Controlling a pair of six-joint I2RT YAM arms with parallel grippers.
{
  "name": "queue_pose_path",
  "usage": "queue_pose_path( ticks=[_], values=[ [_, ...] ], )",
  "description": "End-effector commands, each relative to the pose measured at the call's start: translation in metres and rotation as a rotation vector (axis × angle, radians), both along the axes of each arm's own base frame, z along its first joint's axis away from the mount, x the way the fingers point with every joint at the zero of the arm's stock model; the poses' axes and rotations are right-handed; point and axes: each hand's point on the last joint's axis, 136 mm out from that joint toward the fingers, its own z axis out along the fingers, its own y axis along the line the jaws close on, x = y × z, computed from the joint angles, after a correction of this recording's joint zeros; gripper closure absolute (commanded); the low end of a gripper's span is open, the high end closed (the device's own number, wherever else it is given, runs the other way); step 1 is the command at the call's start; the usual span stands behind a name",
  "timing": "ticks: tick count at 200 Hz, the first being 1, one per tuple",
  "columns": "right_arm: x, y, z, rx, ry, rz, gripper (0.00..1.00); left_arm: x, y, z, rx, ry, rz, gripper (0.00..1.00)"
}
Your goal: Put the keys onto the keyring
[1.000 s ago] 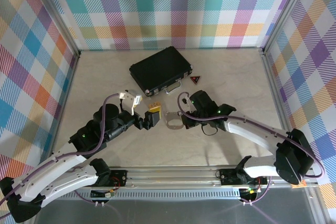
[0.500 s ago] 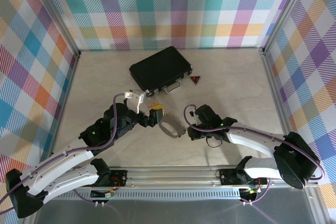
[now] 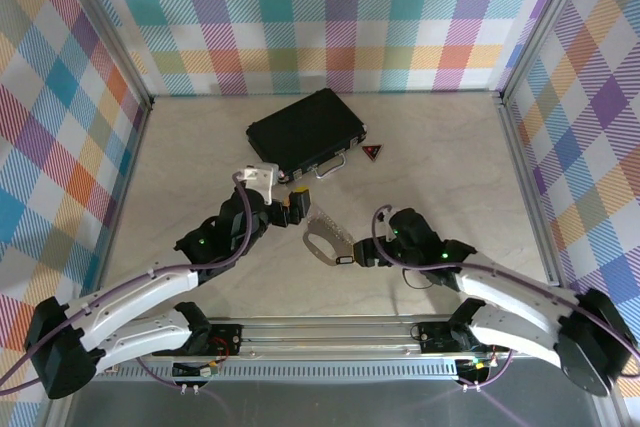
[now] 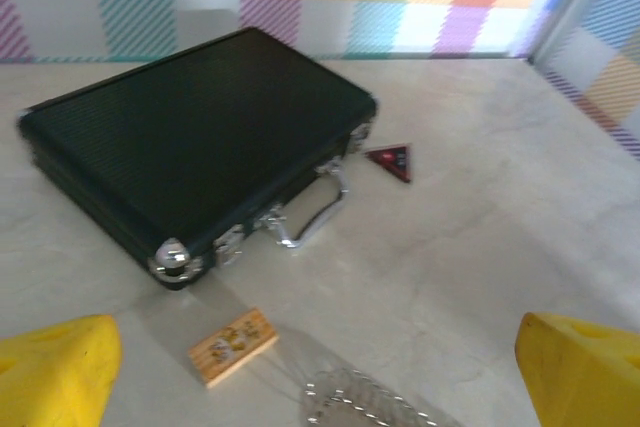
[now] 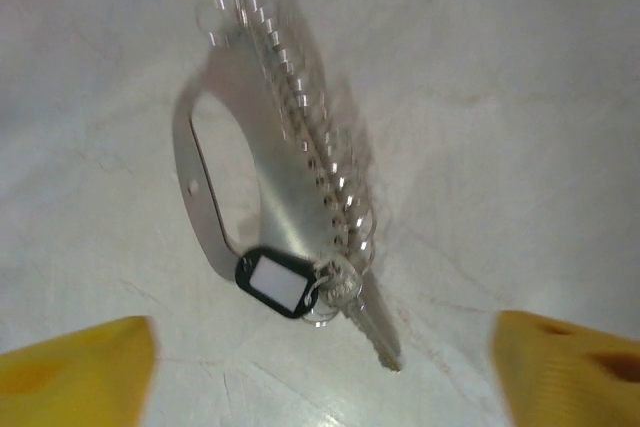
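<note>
Nearest my bases, my right gripper [image 3: 372,252] [image 5: 320,375] stands with its yellow fingers [image 5: 72,367] spread wide, holding nothing, low over the table [image 3: 190,147]. Just ahead of it lie the keys [image 5: 352,305] [image 3: 345,259]: slim and silver, with a black tag beside them on the tabletop. They touch the near end of the keyring [image 5: 285,209] [image 3: 322,240], which lies flat with its row of thin silvery loops along one side. I cannot tell whether the keys are threaded on.

Beyond the keyring, my left gripper [image 3: 297,203] [image 4: 320,379] hangs spread wide and empty. A small wooden block [image 4: 232,346] lies just past it. Farther back sits the closed black case [image 4: 190,137] [image 3: 305,132], its silver handle facing me, with a red-and-black triangle [image 4: 390,159] [image 3: 372,153] near its right corner, apart from it.
</note>
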Motion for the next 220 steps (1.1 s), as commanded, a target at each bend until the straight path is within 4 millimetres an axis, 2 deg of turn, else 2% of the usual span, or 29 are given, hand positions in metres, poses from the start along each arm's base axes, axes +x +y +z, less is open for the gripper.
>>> queue_pose_path(
  ticks=[1, 29, 45, 71, 108, 130, 150, 188, 220],
  values=[
    [0.013, -0.033, 0.025, -0.075, -0.152, -0.109, 0.01, 0.025, 0.025, 0.015, 0.017, -0.05, 0.12, 0.0],
    [0.033, -0.07, 0.061, -0.124, -0.355, -0.242, 0.01, 0.046, 0.071, -0.012, 0.076, -0.001, 0.28, 0.0],
    [0.047, -0.093, 0.072, -0.169, -0.439, -0.333, 0.01, 0.052, 0.093, -0.024, 0.105, 0.012, 0.339, 0.0],
    [0.067, -0.121, 0.074, -0.245, -0.508, -0.44, 0.01, 0.053, 0.127, -0.043, 0.193, 0.036, 0.439, 0.0],
    [0.084, -0.167, 0.067, -0.272, -0.537, -0.653, 0.01, 0.054, 0.16, -0.072, 0.32, 0.084, 0.515, 0.0],
    [0.09, -0.181, 0.071, -0.291, -0.578, -0.694, 0.01, 0.056, 0.172, -0.084, 0.31, 0.099, 0.556, 0.0],
    [0.097, -0.189, 0.07, -0.341, -0.621, -0.69, 0.01, 0.06, 0.177, -0.083, 0.322, 0.054, 0.576, 0.0],
    [0.116, -0.199, 0.041, -0.4, -0.589, -0.665, 0.01, 0.064, 0.184, -0.093, 0.269, -0.066, 0.58, 0.0],
    [0.132, -0.204, 0.027, -0.356, -0.589, -0.686, 0.01, 0.073, 0.184, -0.104, 0.273, -0.109, 0.552, 0.0]
  ],
)
